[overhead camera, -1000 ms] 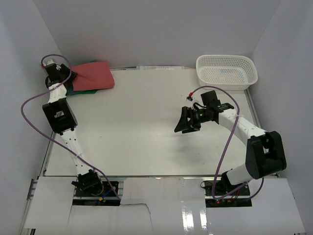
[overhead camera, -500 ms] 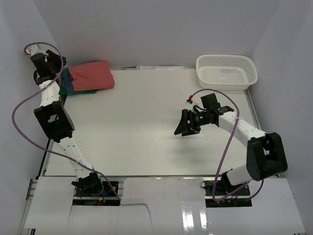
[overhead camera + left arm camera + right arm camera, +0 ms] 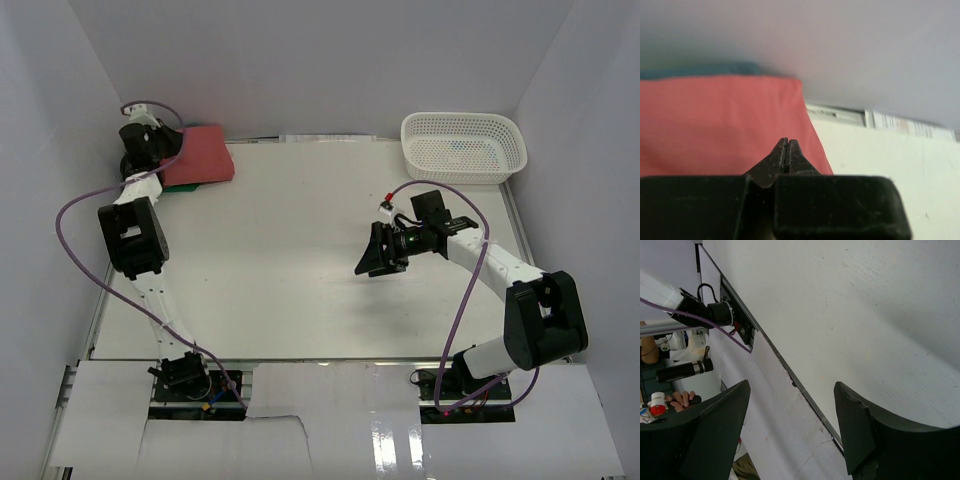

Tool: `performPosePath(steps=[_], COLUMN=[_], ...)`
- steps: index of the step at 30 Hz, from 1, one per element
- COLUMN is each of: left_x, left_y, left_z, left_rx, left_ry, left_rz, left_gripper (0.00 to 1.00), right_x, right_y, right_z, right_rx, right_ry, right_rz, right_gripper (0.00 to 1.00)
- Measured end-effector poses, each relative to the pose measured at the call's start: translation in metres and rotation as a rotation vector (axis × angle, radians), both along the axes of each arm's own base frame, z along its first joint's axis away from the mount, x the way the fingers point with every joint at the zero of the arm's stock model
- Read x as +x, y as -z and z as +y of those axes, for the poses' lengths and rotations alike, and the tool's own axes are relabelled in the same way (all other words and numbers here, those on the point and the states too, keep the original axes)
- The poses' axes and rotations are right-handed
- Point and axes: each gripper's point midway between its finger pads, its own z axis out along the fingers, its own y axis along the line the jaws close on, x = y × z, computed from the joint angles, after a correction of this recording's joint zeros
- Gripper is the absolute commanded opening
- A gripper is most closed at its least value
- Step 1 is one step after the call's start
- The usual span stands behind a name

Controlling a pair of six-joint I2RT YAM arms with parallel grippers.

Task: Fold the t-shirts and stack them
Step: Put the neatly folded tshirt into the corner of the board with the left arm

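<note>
Shows a white table [image 3: 290,270] from above, with a stack of folded t-shirts at its far left corner: coral-red t-shirt [image 3: 205,155] on top, edge of a green t-shirt [image 3: 195,185] peeking out beneath. Places the left claw [image 3: 785,150] high over the red cloth, clenched with fingertips pressed together and nothing seen between them; reveals a strip of slate-blue t-shirt [image 3: 715,70] behind the red one. Finds the right claw [image 3: 370,248] released, jaws spread wide, hovering over bare table right of centre, well apart from the shirts. Includes a white mesh basket [image 3: 462,117] at the far right corner.
</note>
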Motion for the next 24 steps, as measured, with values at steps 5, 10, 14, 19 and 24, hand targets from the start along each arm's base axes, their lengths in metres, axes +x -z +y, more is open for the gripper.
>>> performPosePath(steps=[5, 10, 14, 19, 24], left_x=[0.009, 0.016, 0.024, 0.027, 0.019], left_y=[0.037, 0.048, 0.048, 0.068, 0.084], left_z=[-0.044, -0.040, -0.030, -0.010, 0.010], left_rx=[0.047, 0.132, 0.201, 0.279, 0.345], left_ry=[0.111, 0.113, 0.079, -0.016, -0.121], left_rz=[0.003, -0.024, -0.066, -0.068, -0.065], left_gripper=[0.00, 0.00, 0.00, 0.00, 0.00], right_x=[0.000, -0.005, -0.010, -0.014, -0.016], right_y=[-0.003, 0.002, 0.007, 0.011, 0.013], right_z=[0.003, 0.004, 0.005, 0.006, 0.007], right_rx=[0.025, 0.039, 0.049, 0.052, 0.055], right_ry=[-0.013, -0.026, -0.037, -0.047, -0.053], right_rz=[-0.006, 0.020, 0.041, 0.064, 0.082], right_gripper=[0.74, 0.75, 0.75, 0.75, 0.75])
